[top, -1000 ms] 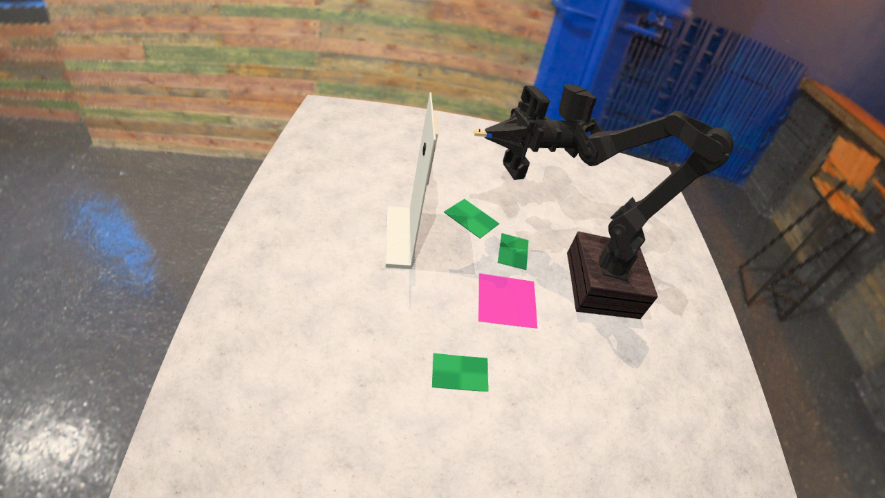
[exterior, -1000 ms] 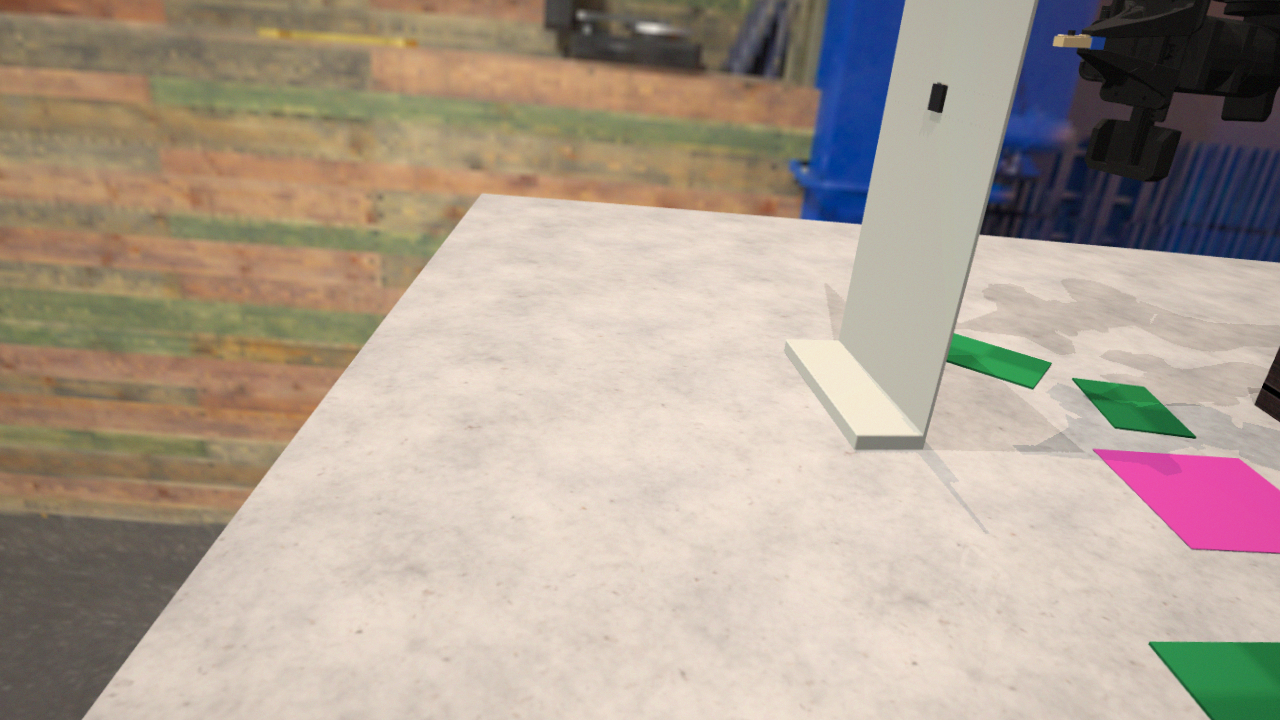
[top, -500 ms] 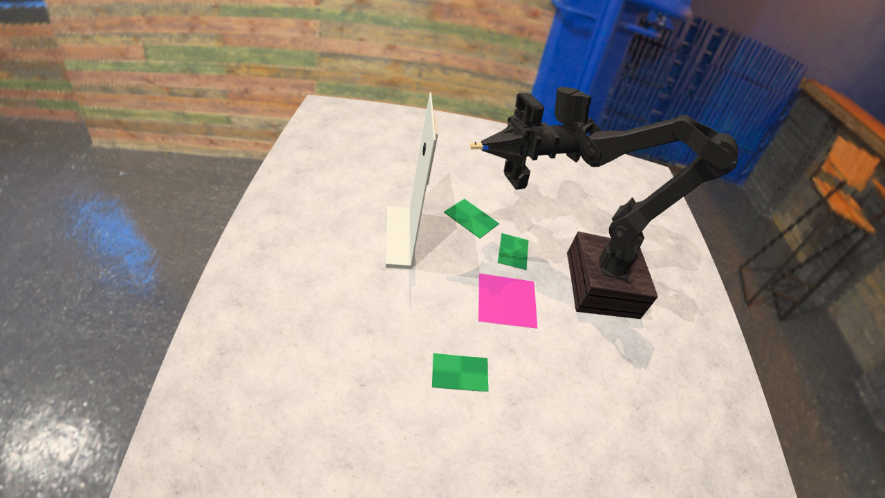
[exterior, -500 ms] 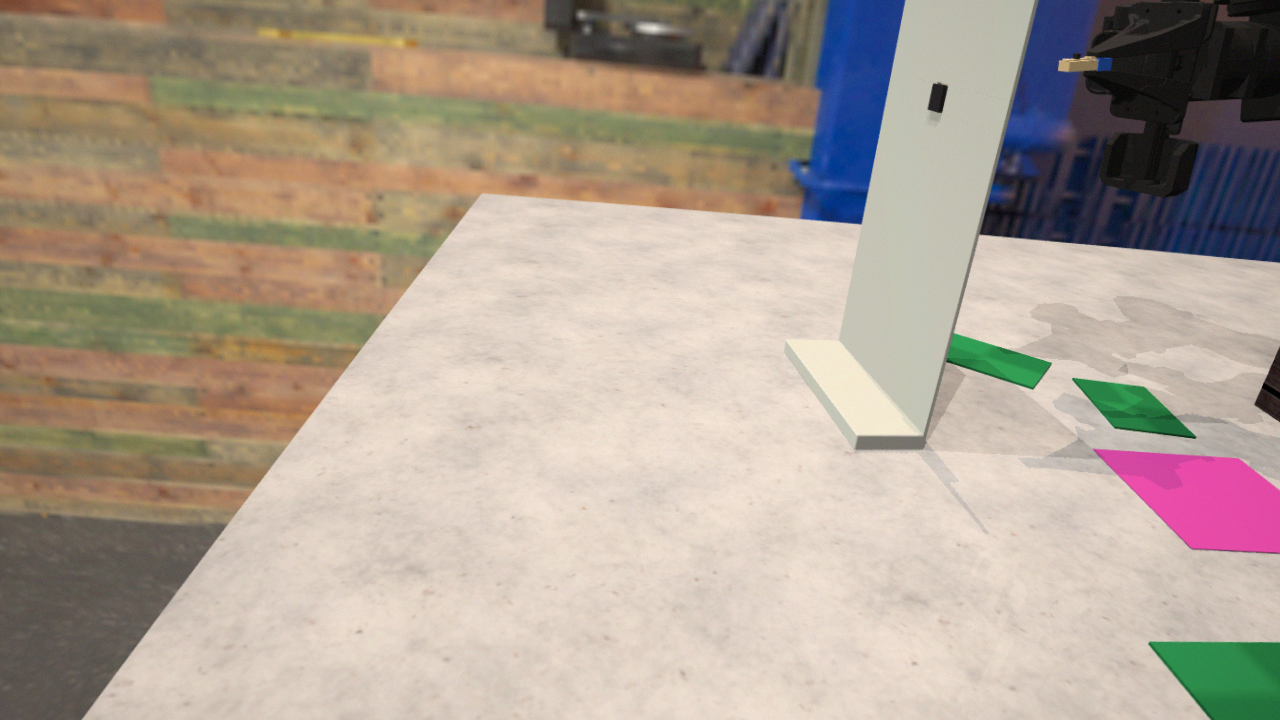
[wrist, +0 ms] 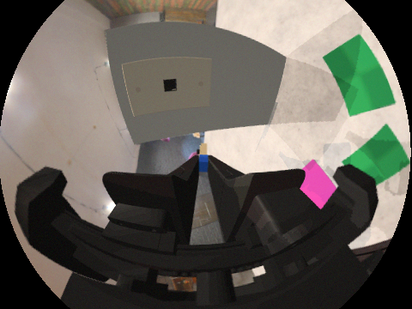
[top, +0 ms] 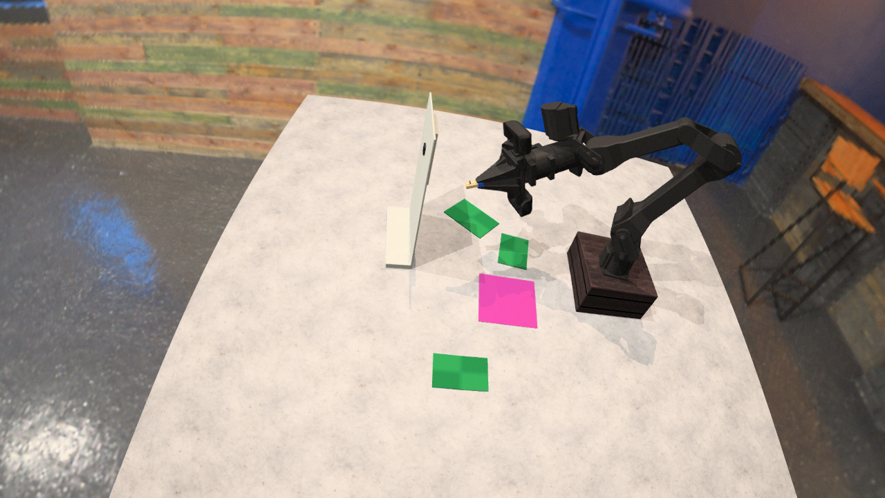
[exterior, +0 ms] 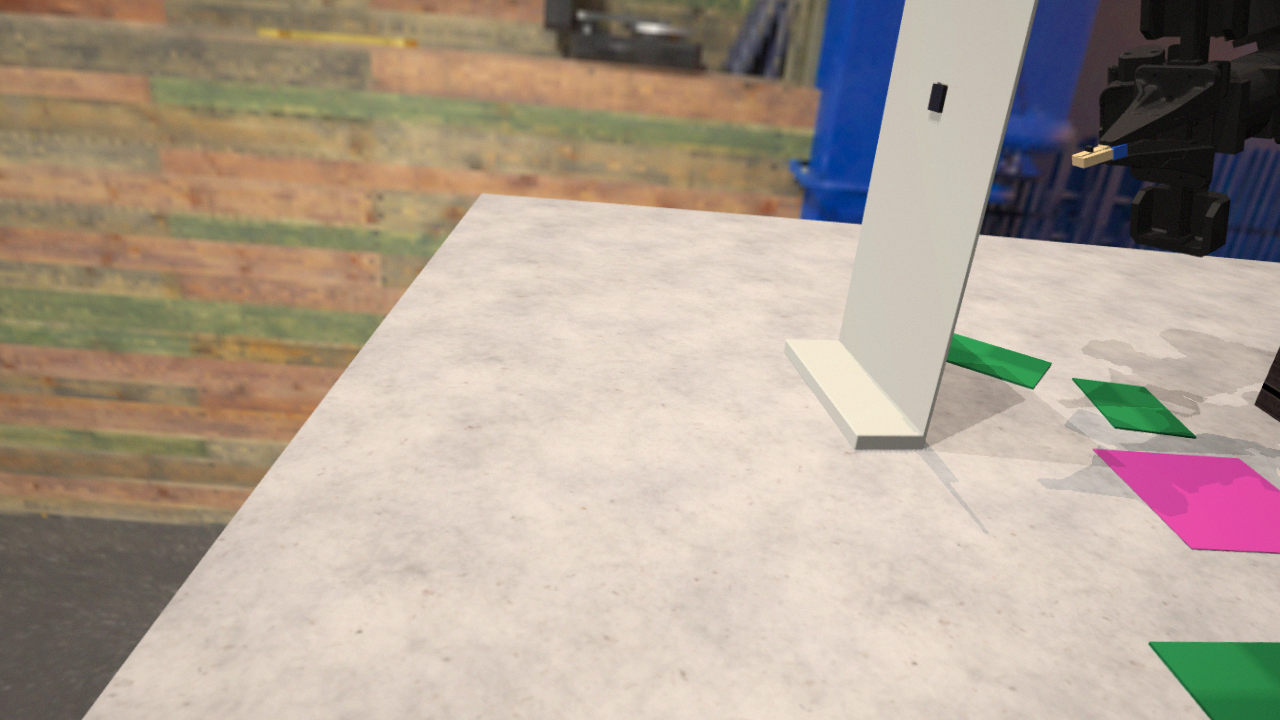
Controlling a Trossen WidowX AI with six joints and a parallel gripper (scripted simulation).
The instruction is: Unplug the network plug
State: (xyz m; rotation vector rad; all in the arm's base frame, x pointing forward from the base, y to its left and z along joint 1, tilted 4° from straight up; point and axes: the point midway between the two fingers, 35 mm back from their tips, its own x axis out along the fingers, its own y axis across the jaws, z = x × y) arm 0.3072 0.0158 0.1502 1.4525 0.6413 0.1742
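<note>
My gripper (top: 482,184) (exterior: 1120,152) (wrist: 202,159) is shut on the blue rear part of the network plug. The plug's tan front (top: 471,184) (exterior: 1090,157) (wrist: 203,148) sticks out ahead of the fingertips, in the air and clear of the panel. The upright panel (top: 421,185) (exterior: 930,223) (wrist: 249,86) stands to the left in the top view. Its socket (wrist: 170,85) shows as a dark square hole in a beige plate in the wrist view. The marked square, pink and flat on the table, (top: 507,301) (exterior: 1203,505) (wrist: 318,185) is lower than the gripper and nearer the front in the top view.
A green patch (top: 471,218) (exterior: 1000,360) (wrist: 362,77) lies near the panel. Another green patch (top: 513,251) (exterior: 1134,408) (wrist: 382,156) lies behind the pink square, and a third (top: 460,372) (exterior: 1230,676) lies in front. The arm's wooden base (top: 609,290) stands right of the square.
</note>
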